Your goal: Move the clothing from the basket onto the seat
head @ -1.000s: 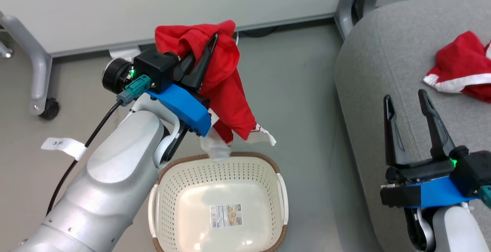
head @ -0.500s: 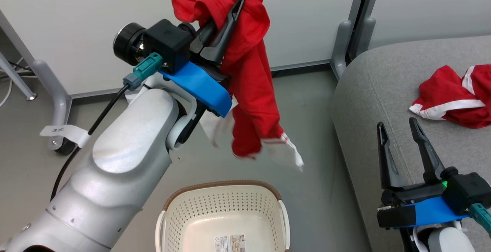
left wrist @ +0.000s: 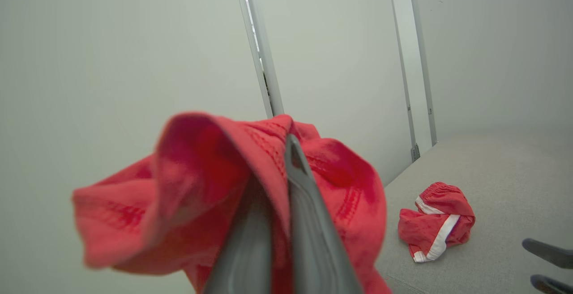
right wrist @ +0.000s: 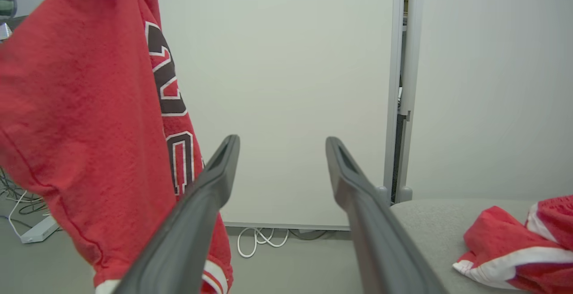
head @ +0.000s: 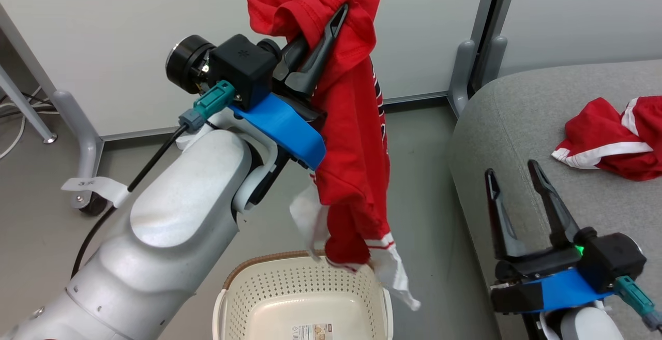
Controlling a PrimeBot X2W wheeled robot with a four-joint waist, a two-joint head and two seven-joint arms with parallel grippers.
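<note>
Jersey (head: 351, 138), red with black-white numerals, is pinched near its top by the left gripper (head: 336, 19), upper middle of head view. The fingers are closed together on the fabric, and the left wrist view has red cloth bunched over the left one only, the right one lying bare on top. The cloth hangs straight down from the grip. Its white-trimmed hem dangles at lower centre, in front of the far rim of the basket (head: 269, 258), apparently clear above it. The visible part of the basket shows a label sticker (head: 313, 329) and no cloth. Behind is the pale partition panel (head: 129, 45).

Right gripper (head: 511, 169), lower right, has its fingers spread wide with nothing between them, hovering at the near edge of the seat (head: 517, 107). Red shorts (head: 605, 141) with a white stripe already lie crumpled on the seat, right edge of frame.

Step, by my read: transfer. The jersey is out of the basket, not yet over the seat, and looks like the last piece. Next, the right gripper needs to swing in and close on the jersey while the left arm stays roughly in place. Then the left gripper opens, leaving the jersey to the right one. Watch for the hem snagging the right gripper's fingers.
</note>
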